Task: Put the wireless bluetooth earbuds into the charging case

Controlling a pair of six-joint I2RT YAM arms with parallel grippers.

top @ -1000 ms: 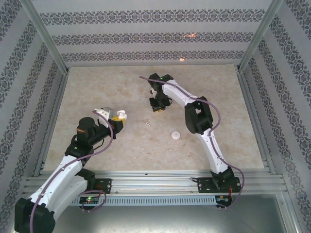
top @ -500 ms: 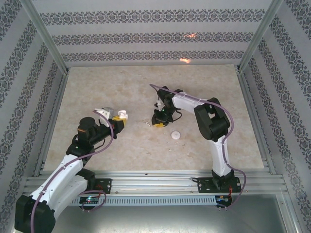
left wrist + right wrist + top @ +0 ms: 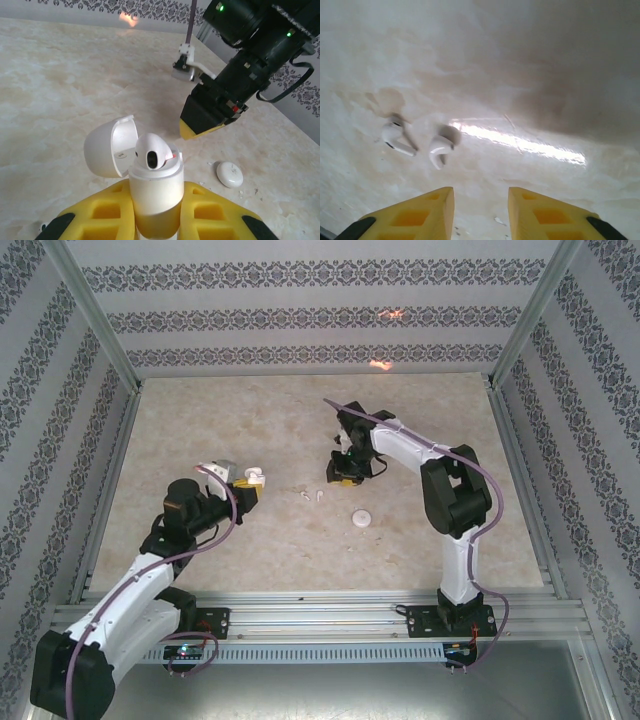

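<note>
The charging case [image 3: 155, 190] is held upright by the left pincer [image 3: 246, 488]. The pincer's yellow fingers [image 3: 212, 212] are clamped on the lower part of the case from both sides. The lid [image 3: 106, 147] of the case is opened and tipped back to one side, so that its hollow inside is seen. In the open mouth of the case one earbud [image 3: 152, 152] is seated. Its rounded head stands out above the rim, and its stem is hidden inside. The case is found over the left part of the counter [image 3: 440, 420], held well clear of the surface.

The right pincer [image 3: 481, 210] is pointed down at the counter near the middle. Its two yellow fingers [image 3: 415, 220] are set apart, and nothing is gripped between them. Just beyond the tips, two more pieces are laid on the counter: a second earbud [image 3: 397, 139] and a third earbud [image 3: 440, 147]. They are placed near each other without touching, each one on its side. In the top view they are seen between the two pincers, nearer to the right one.

A round white disc [image 3: 361, 519] is laid flat on the counter, closer to the arm bases and apart from the earbuds.
</note>
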